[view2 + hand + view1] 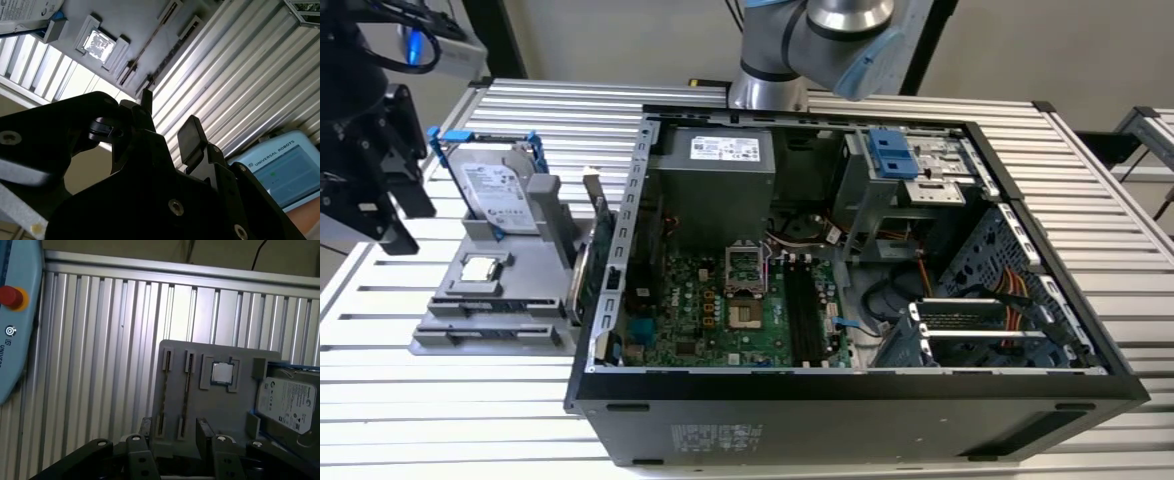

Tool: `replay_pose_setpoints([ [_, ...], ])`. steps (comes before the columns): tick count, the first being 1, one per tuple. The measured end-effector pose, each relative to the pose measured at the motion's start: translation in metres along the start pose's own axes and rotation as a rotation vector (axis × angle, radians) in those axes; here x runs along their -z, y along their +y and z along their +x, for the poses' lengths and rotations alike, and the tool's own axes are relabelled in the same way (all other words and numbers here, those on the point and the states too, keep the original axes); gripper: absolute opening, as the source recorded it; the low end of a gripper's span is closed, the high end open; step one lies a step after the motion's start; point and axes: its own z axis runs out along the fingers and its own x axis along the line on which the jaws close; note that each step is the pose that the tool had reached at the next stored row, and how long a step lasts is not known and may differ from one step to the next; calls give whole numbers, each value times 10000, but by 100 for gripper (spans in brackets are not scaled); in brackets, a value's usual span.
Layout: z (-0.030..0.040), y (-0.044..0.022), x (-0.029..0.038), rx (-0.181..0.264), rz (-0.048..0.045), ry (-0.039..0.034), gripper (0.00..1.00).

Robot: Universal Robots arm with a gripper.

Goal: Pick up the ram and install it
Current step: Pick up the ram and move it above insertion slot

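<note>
your gripper hangs over the grey holder, fingers parted and empty, in line with the ram standing on edge in its slot.

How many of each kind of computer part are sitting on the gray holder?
hard drive: 1
square chip: 1
memory stick: 2
expansion card: 1
Total: 5

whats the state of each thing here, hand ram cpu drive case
hand: open, holding nothing
ram: on edge in the gray holder, not gripped
cpu chip: flat in its holder recess
hard drive: upright in the holder, in a blue frame
computer case: side panel off, inside exposed
</note>
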Motion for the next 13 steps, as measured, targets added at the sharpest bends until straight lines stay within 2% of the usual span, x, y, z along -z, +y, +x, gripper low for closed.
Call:
replay_pose_setpoints([
  [13,1,-21,-59,-112,-2,6,100],
])
